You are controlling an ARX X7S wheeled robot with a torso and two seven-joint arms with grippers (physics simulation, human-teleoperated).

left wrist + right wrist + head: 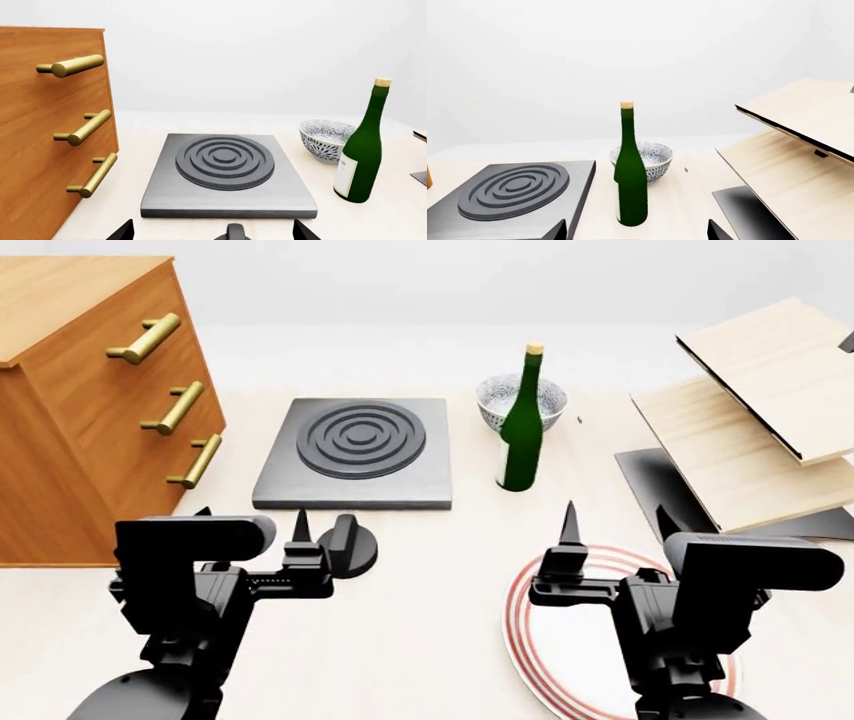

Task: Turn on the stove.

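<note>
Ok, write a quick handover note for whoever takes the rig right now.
Left gripper: open, empty, its fingers still short of the knob, not closed on it.
Right gripper: open, empty, over the plate.
Stove: ahead of the left arm, rings dark, so it looks off. Bottle stands just to its right.
Done: left arm brought near the knob.
Left: close on the knob, turn it, check the rings glow.

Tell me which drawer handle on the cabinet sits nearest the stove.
The lowest handle: it sits closest to the stove, below the other two.
</note>
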